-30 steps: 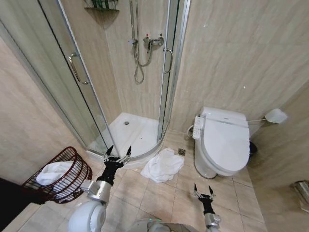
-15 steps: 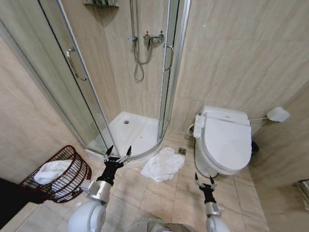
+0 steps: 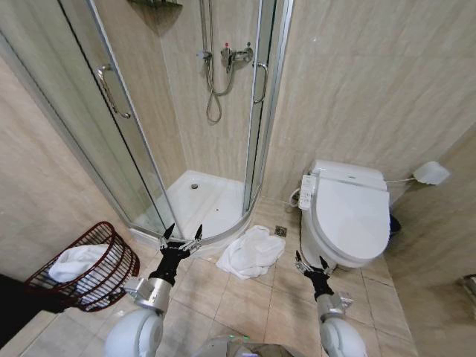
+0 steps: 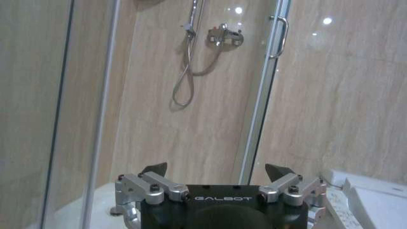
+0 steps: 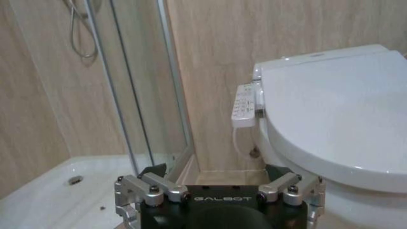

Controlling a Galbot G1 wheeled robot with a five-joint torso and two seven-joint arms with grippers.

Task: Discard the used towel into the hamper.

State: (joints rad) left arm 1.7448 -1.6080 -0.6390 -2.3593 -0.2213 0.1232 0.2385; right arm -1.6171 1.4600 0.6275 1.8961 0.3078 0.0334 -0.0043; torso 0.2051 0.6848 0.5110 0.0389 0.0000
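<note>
Where floor meets wall, hamper (image 3: pixel 83 266) tipped, mouth up-left.

The head view looks steeply down from high up, taking in the shower enclosure (image 3: pixel 201 111) at upper centre and the toilet (image 3: pixel 348 217) at right. The left wrist view faces level and close toward the shower's mixer tap (image 4: pixel 224 36). The right wrist view sits low beside the toilet (image 5: pixel 330 109); both wrist views share the glass door frame.

Even bright overhead light, soft shadows; lamp glare spots on glossy beige wall tiles (image 4: pixel 327 21); head view edges bow outward.
</note>
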